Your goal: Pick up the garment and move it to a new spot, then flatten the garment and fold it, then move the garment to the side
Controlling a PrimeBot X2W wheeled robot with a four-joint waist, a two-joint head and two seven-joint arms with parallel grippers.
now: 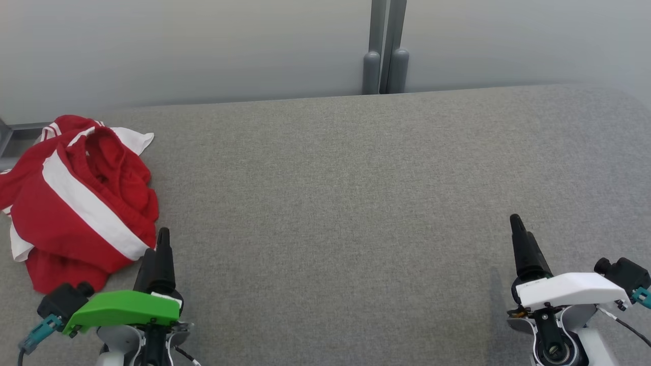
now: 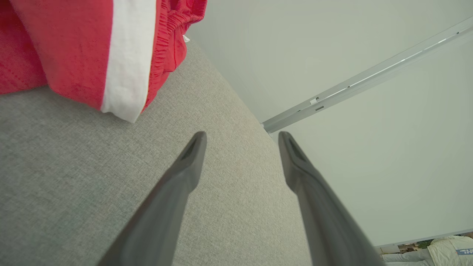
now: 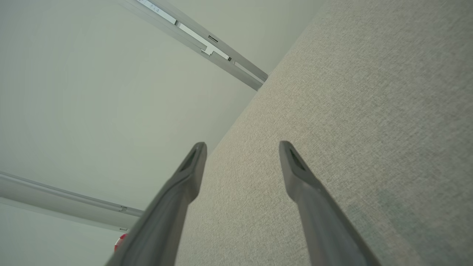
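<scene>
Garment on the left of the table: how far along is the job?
Done: nothing; the red-and-white garment lies crumpled at the left edge of the table. In hand: nothing; left tool open just beside it, right tool open over bare table. Left: pick, move, flatten, fold, set aside.

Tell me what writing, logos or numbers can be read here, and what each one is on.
None can be read.
Blue patch on a pale padded thing, lower right corner of the left wrist view: too blurred to read.
Faint grey mark on the white cover of the right gripper: too small to read.
The garment: red with white stripes, no print visible.
</scene>
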